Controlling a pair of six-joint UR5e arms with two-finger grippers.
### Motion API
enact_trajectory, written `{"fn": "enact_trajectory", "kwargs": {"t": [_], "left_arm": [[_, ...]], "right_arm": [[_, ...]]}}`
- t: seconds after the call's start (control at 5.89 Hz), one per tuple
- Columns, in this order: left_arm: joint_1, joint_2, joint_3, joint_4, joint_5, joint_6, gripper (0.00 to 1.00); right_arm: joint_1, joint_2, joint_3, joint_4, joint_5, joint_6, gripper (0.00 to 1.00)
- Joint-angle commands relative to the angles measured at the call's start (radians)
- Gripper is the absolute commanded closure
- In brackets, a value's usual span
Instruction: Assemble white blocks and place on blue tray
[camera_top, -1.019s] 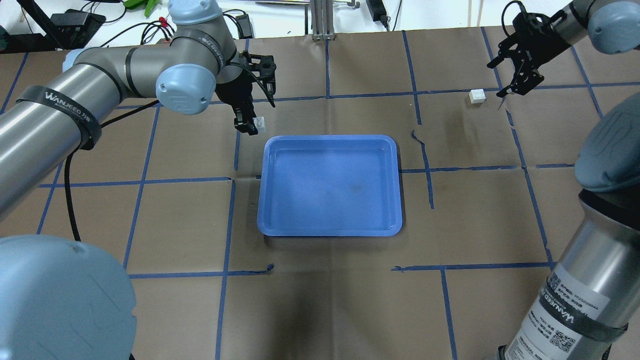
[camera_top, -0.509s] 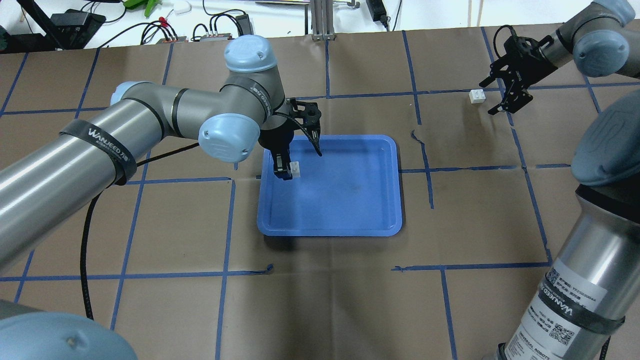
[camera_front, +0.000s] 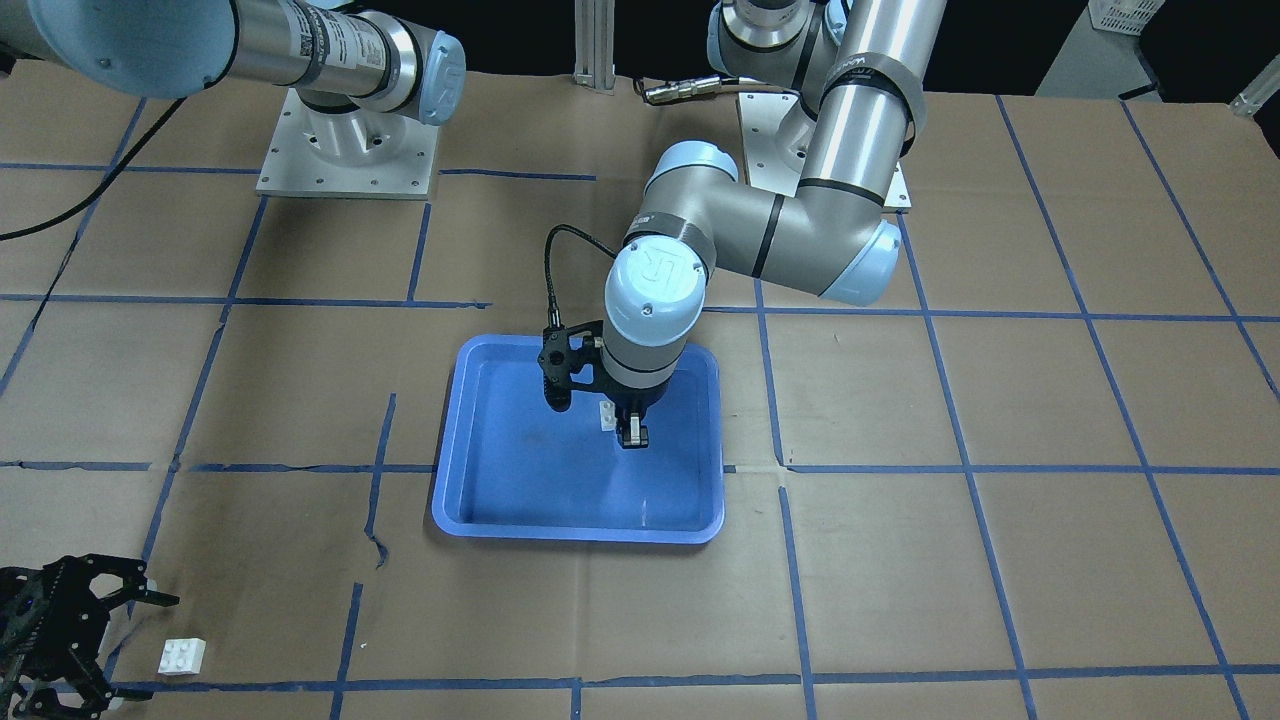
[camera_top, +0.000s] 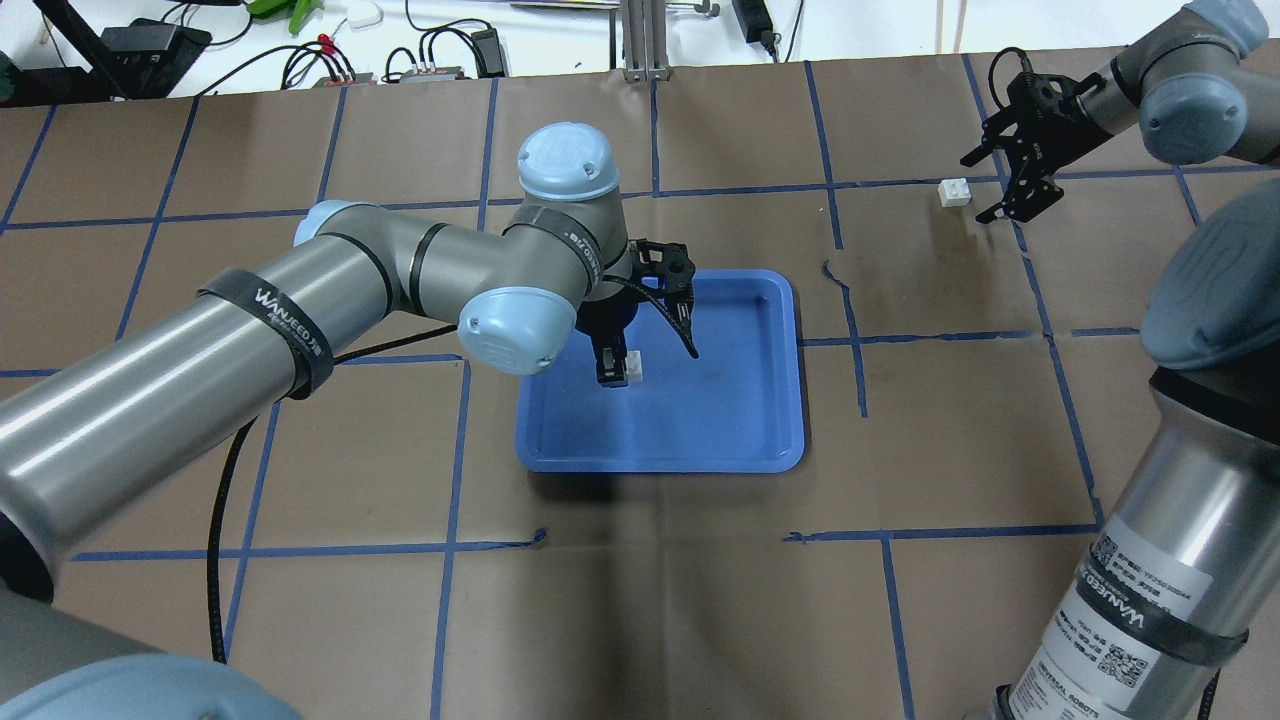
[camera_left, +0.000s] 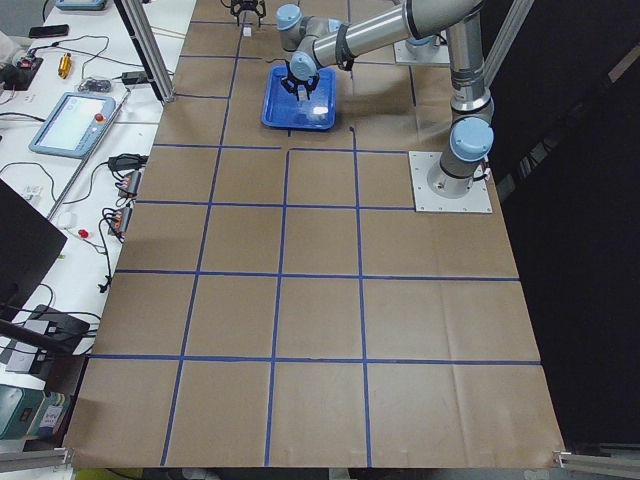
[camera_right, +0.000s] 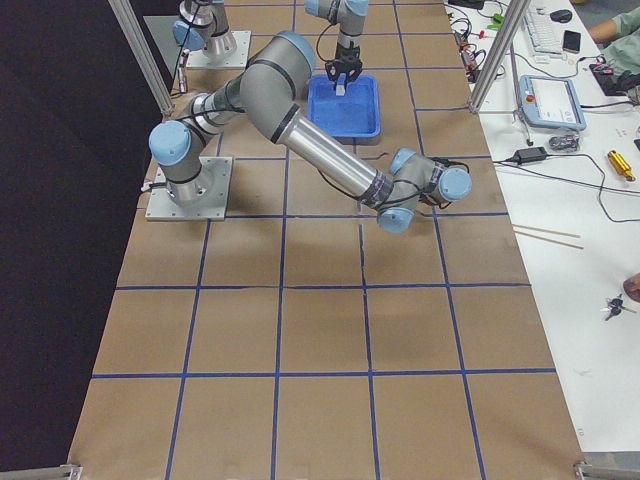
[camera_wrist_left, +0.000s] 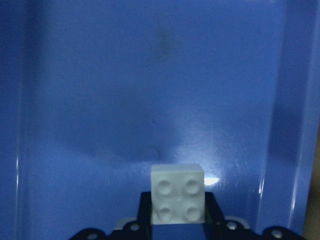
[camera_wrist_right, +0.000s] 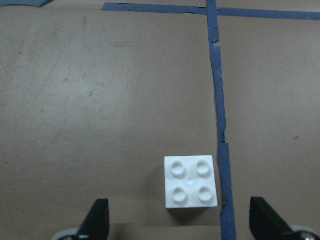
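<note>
My left gripper (camera_top: 618, 368) is shut on a white block (camera_top: 632, 367) and holds it over the blue tray (camera_top: 735, 410), in its left-middle part. In the left wrist view the block (camera_wrist_left: 178, 200) sits between the fingertips, studs toward the camera, with the tray floor (camera_wrist_left: 150, 90) behind it. The front-facing view shows the same block (camera_front: 607, 413) above the tray (camera_front: 540, 500). The second white block (camera_top: 954, 192) lies on the brown paper at the far right. My right gripper (camera_top: 985, 190) is open and empty just beside it. In the right wrist view that block (camera_wrist_right: 191, 187) lies between the open fingers (camera_wrist_right: 97, 222).
Blue tape lines cross the brown paper; one strip (camera_wrist_right: 220, 100) runs just beside the second block. Cables and boxes (camera_top: 330, 50) lie past the table's far edge. Both arm bases (camera_front: 345, 150) stand at the robot's side of the table.
My left arm has carried its white block from left of the tray to over the tray. My right gripper has shifted slightly closer to the second block and stayed open.
</note>
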Motion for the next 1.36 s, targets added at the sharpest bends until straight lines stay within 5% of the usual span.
{"fn": "enact_trajectory", "kwargs": {"t": [0.0,0.17,0.34,0.68,1.02,1.19], "left_arm": [[-0.002,-0.049,-0.016,0.057,-0.001,-0.003,0.87],[-0.002,-0.038,-0.016,0.059,-0.001,-0.003,0.84],[-0.001,-0.04,-0.015,0.063,-0.001,-0.003,0.43],[0.005,-0.019,0.008,0.062,-0.001,-0.004,0.01],[0.013,0.035,0.013,0.031,0.005,-0.003,0.01],[0.074,0.081,0.013,-0.042,0.005,-0.003,0.01]], "right_arm": [[0.002,-0.004,0.012,0.002,0.001,0.001,0.04],[0.002,-0.006,0.012,0.001,0.001,0.003,0.14],[0.002,-0.007,0.012,0.001,0.001,0.003,0.27],[0.002,-0.007,0.013,-0.007,0.0,0.002,0.5],[0.002,-0.01,0.009,-0.013,0.0,0.0,0.8],[0.002,-0.018,0.004,-0.013,0.0,0.001,0.85]]}}
